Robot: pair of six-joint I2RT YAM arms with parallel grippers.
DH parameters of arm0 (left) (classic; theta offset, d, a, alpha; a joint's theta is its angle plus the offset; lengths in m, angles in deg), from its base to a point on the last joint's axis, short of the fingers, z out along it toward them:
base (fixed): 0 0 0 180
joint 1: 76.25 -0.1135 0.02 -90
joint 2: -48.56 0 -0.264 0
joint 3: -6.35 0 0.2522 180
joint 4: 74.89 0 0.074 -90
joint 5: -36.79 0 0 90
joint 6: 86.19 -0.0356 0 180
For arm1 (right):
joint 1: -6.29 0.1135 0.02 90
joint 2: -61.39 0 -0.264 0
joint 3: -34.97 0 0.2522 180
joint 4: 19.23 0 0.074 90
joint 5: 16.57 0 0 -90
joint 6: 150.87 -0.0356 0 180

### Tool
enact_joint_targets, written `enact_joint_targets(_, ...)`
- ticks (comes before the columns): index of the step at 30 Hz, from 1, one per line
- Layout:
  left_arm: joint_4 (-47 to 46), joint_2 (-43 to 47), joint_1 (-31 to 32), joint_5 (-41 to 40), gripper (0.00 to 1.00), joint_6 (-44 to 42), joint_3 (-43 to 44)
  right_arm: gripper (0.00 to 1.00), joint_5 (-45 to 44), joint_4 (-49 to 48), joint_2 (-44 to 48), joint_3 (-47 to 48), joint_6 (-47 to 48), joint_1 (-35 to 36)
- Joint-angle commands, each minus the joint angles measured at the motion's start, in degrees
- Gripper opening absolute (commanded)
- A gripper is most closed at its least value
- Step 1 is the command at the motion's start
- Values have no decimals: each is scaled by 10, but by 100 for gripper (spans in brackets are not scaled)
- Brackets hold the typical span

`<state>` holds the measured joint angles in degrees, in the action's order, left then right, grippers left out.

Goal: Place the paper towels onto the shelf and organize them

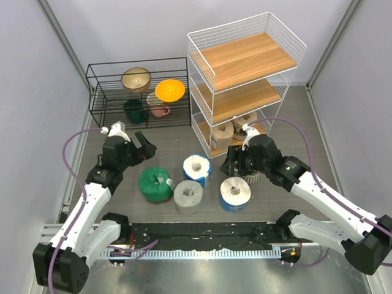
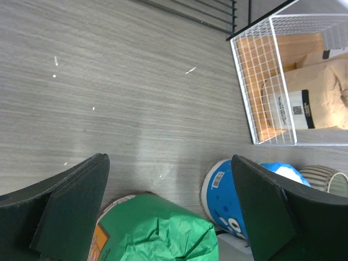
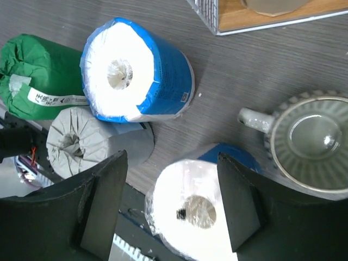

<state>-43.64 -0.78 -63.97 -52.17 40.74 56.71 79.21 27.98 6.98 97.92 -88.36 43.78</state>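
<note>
Table holds four paper towels, shelf two.

Both arms look alike: the left arm and the right arm are smooth white shells with chunky black joint housings. A thin lilac cable loops off each wrist, behind the fingers. The left gripper and right gripper are matt black, and their fingers are broad, flat wedges with layered edges.
</note>
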Motion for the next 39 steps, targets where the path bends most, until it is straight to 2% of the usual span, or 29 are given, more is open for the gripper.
enact_joint_targets(1, 28, 27, 2, -6, 100, -15, 16, 73, -94, -87, -16, -14, -46, 47)
enact_joint_targets(5, 26, 36, 2, -6, 100, -13, 9, 72, -178, -130, -62, -11, -79, 128)
enact_joint_targets(12, 19, 34, 2, 5, 100, -9, 3, 73, -258, -167, -149, -1, -122, 161)
enact_joint_targets(22, -9, 14, 1, 47, 100, 4, -7, 73, -296, -219, -183, 3, -183, 163)
enact_joint_targets(32, -34, 8, 2, 68, 100, 22, -28, 72, -265, -179, -281, 78, -182, 173)
enact_joint_targets(39, -35, -1, 2, 84, 100, 24, -26, 69, -289, -139, -327, 107, -190, 179)
